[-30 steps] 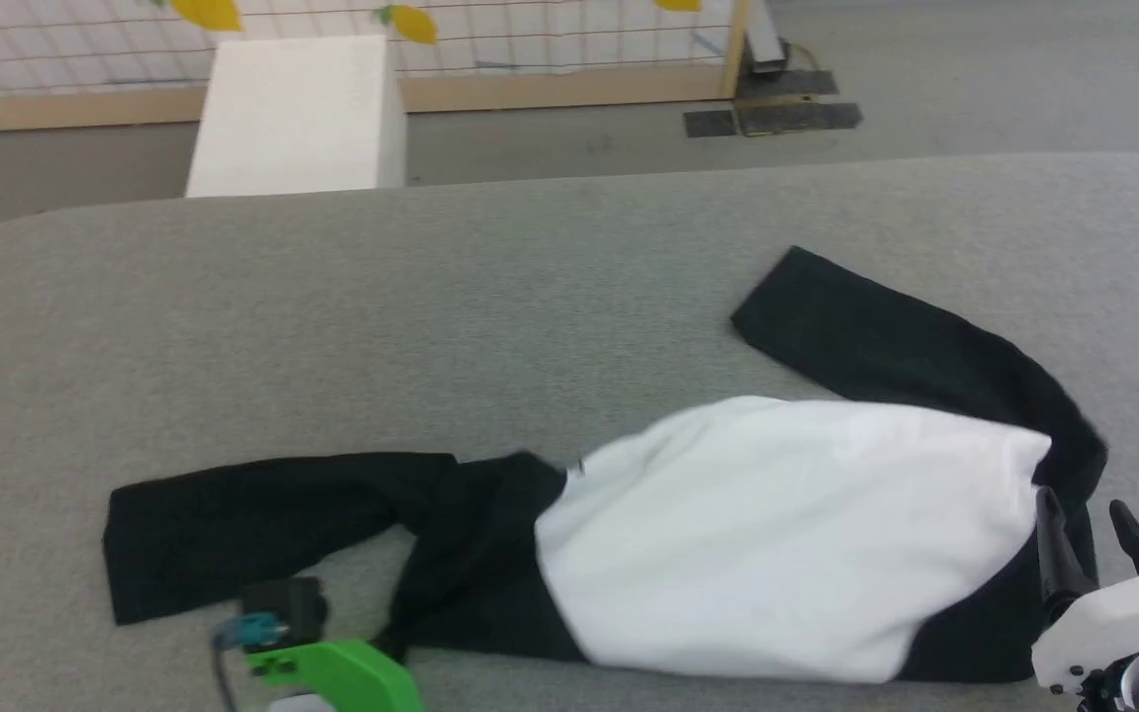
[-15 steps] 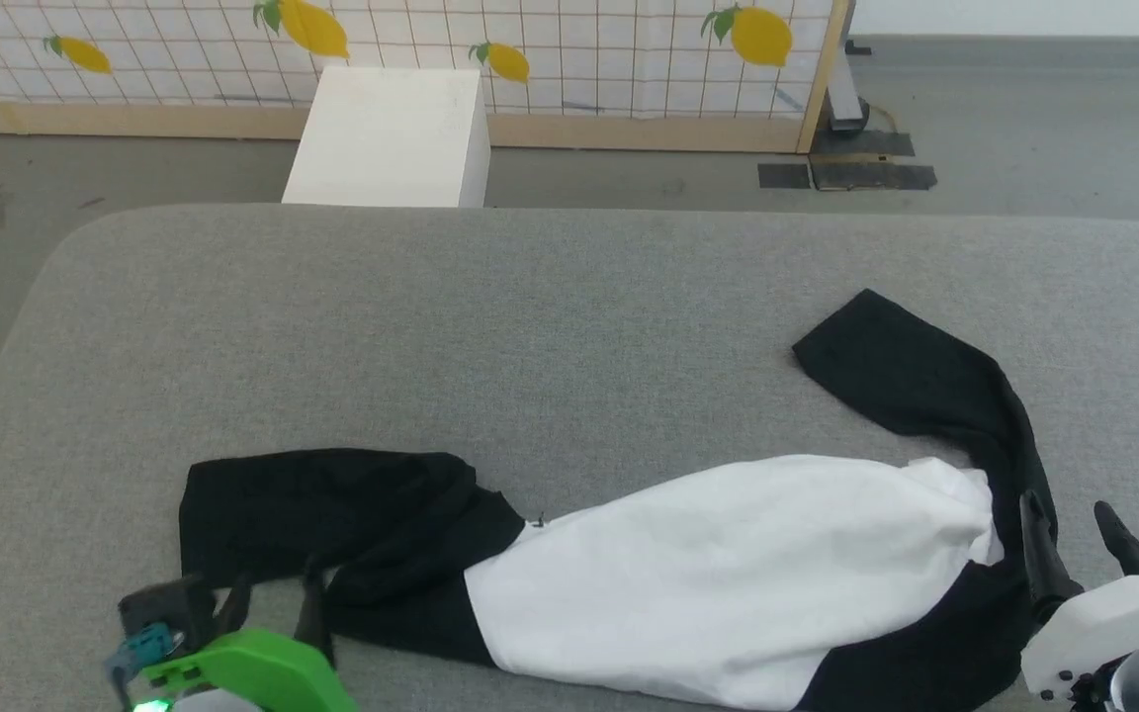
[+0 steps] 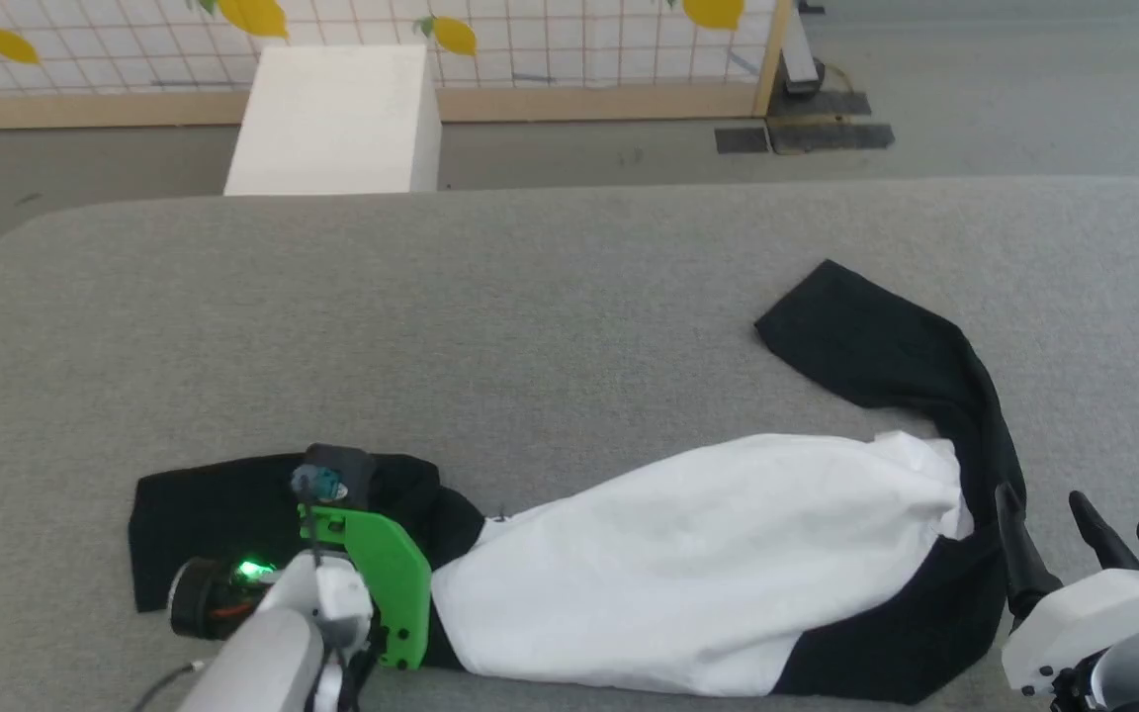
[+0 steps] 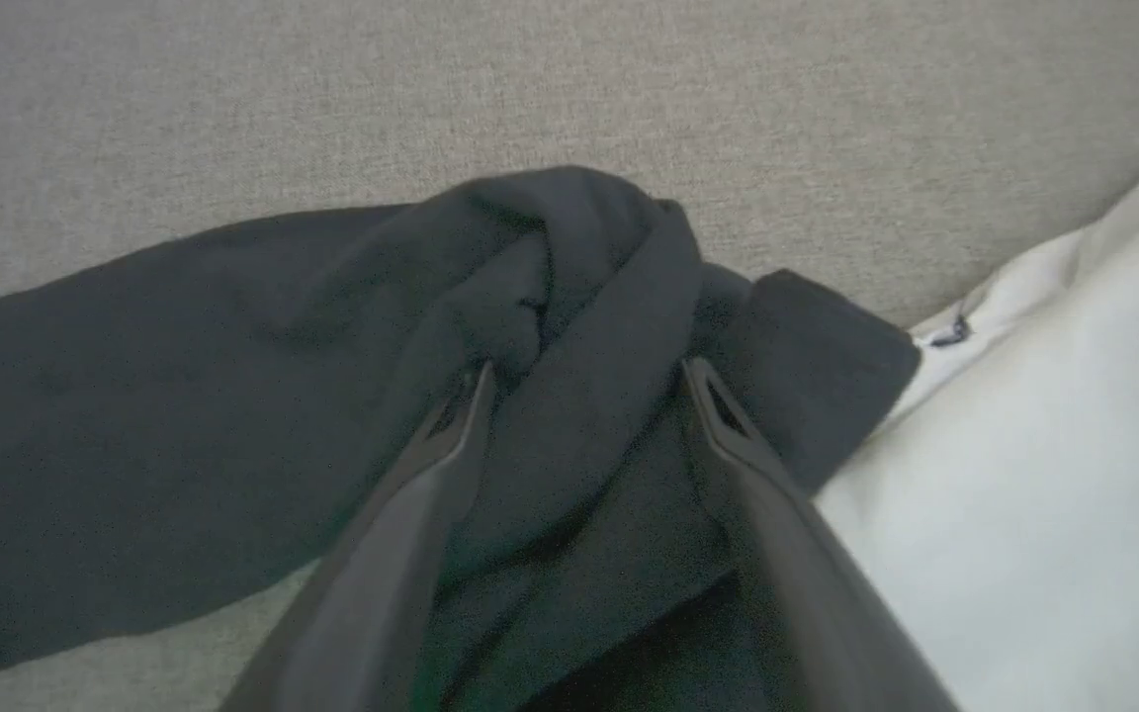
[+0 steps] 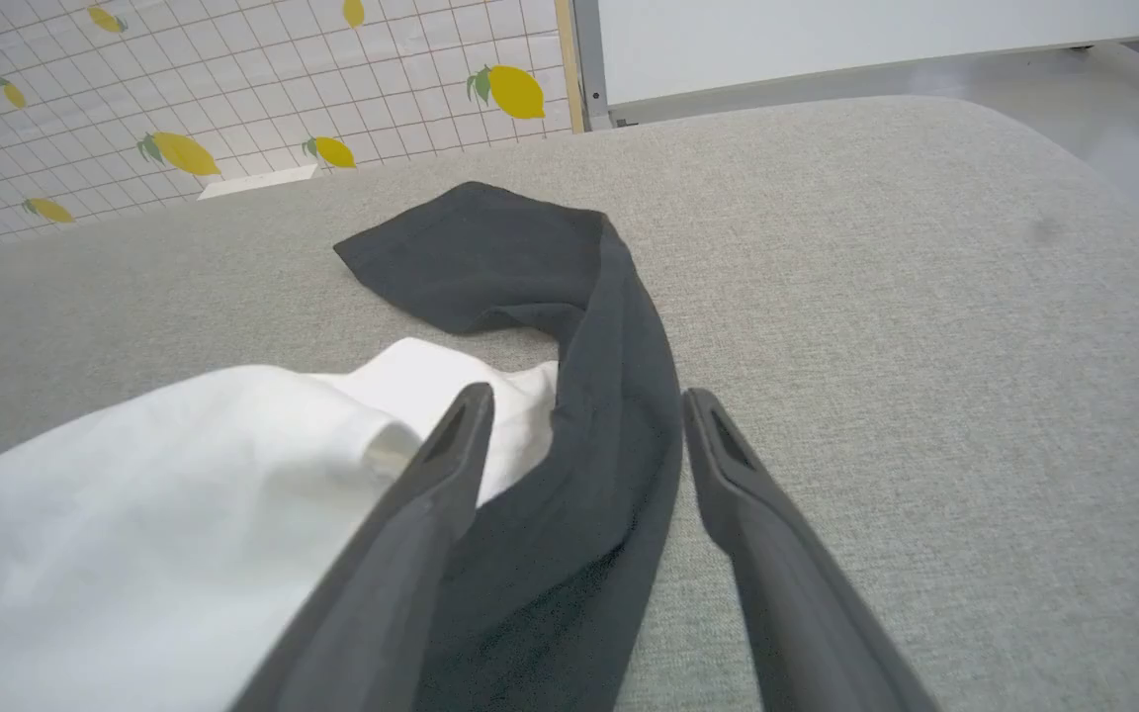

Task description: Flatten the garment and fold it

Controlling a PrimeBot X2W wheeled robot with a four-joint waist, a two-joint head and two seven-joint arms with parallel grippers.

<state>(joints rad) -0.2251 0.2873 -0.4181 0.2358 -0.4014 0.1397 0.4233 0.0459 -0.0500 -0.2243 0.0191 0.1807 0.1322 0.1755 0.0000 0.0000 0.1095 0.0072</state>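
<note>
Nearest me, the left gripper [image 4: 584, 381] hangs with its fingers spread astride the bunched black sleeve, likely placed to tug it straight. The right gripper [image 3: 1039, 494], fingers also apart, sits by the other sleeve. The garment [image 3: 688, 564] lies rumpled along the counter's [image 3: 530, 297] near edge, its far sleeve curling away.

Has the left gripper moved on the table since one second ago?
Yes. The left gripper went forward over the table, toward the white box, to the black sleeve.

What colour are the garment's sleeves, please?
Black; the sleeves of the garment show best in the head view.
</note>
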